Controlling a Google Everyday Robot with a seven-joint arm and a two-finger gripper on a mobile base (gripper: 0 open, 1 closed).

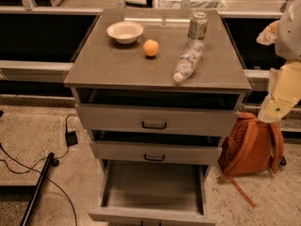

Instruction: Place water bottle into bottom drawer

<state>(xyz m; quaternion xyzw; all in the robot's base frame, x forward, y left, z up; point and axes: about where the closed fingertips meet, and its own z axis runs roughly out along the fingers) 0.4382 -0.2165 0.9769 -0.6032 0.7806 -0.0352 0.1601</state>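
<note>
The water bottle point(188, 60) lies on its side on the cabinet top, its white cap pointing toward the front, just in front of the silver-green soda can point(198, 25). The bottom drawer point(153, 185) is pulled out at the foot of the cabinet, and its flat grey floor is bare. My gripper point(267, 33) is at the far right edge of the view, to the right of the cabinet top and apart from the bottle, and it holds nothing that I can see.
A white bowl point(125, 32) and an orange point(150, 47) sit on the cabinet top point(103, 65). The two upper drawers point(154, 121) with black handles are slightly open. An orange backpack point(251, 145) leans on the floor to the right. Cables and a black bar point(37, 185) lie on the left.
</note>
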